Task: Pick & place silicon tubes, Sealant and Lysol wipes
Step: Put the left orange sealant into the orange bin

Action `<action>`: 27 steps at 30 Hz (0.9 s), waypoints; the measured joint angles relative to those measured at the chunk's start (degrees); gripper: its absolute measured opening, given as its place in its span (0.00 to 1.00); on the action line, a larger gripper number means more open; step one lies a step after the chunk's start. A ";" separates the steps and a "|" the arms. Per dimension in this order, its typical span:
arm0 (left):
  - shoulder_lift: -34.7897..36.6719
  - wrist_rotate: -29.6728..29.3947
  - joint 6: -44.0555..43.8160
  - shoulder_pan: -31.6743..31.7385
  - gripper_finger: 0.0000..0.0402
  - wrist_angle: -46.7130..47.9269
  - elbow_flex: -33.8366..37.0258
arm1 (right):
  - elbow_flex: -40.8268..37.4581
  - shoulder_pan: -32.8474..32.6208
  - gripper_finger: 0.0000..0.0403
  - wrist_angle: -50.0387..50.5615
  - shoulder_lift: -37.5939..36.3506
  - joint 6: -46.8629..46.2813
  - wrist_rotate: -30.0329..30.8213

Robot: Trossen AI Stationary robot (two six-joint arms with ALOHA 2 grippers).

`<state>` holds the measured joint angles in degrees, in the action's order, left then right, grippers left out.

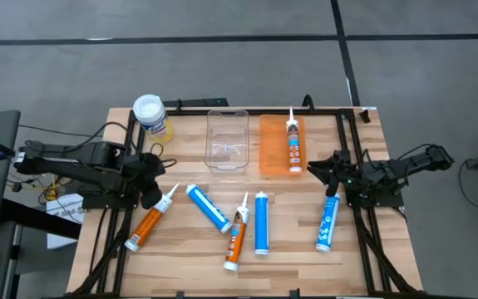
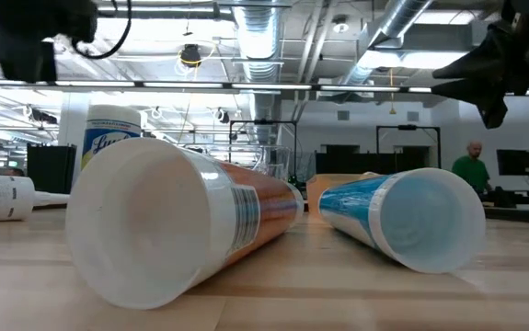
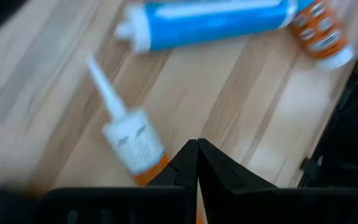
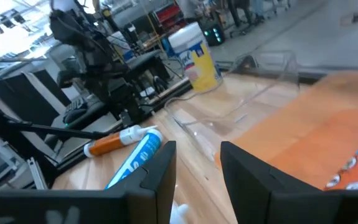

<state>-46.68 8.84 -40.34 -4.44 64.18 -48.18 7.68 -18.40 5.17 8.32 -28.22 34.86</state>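
The Lysol wipes canister (image 1: 150,115), with a white lid and yellow label, stands upright at the table's far left; it also shows in the right wrist view (image 4: 194,56). An orange-and-white tube (image 1: 293,145) lies in the orange tray (image 1: 272,149). Five more tubes lie on their sides on the table: orange (image 1: 151,218), blue (image 1: 208,208), orange (image 1: 237,232), blue (image 1: 261,223) and blue (image 1: 328,222). My left gripper (image 1: 165,169) is shut and empty above the nozzle end of the left orange tube (image 3: 135,140). My right gripper (image 1: 312,168) is open and empty beside the orange tray's right edge.
A clear plastic tray (image 1: 227,139) sits left of the orange tray at the far middle. A black frame (image 1: 351,141) runs along the table's sides and far edge. In the low view, an orange tube (image 2: 181,221) and a blue tube (image 2: 402,216) lie close to the camera.
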 joint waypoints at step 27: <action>-0.11 1.83 -15.15 -2.77 0.00 2.98 0.07 | -4.48 0.14 0.29 -4.36 -5.41 3.82 1.21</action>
<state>-46.78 10.67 -55.49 -7.20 67.16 -48.12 3.20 -18.26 0.81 2.92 -24.40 36.07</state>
